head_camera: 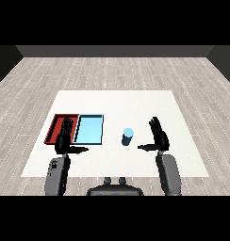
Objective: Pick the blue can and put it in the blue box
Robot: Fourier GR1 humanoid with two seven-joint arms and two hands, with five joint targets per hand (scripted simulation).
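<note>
Blue can [127, 136] stands upright on the white desk [135, 101], just beside the blue tray [89, 129] at its three o'clock, and near my right hand [159, 138] at that hand's nine o'clock. My right fingers [155, 125] are straight and spread, thumb out toward the can, holding nothing. My left hand [64, 139] hovers over the near edge of the red tray [57, 123], fingers straight too, empty. To do this reach well, I judge I should slide the right hand toward nine o'clock, keep the palm facing the can's side, and curl only once it sits between thumb and fingers, so it isn't tipped.
</note>
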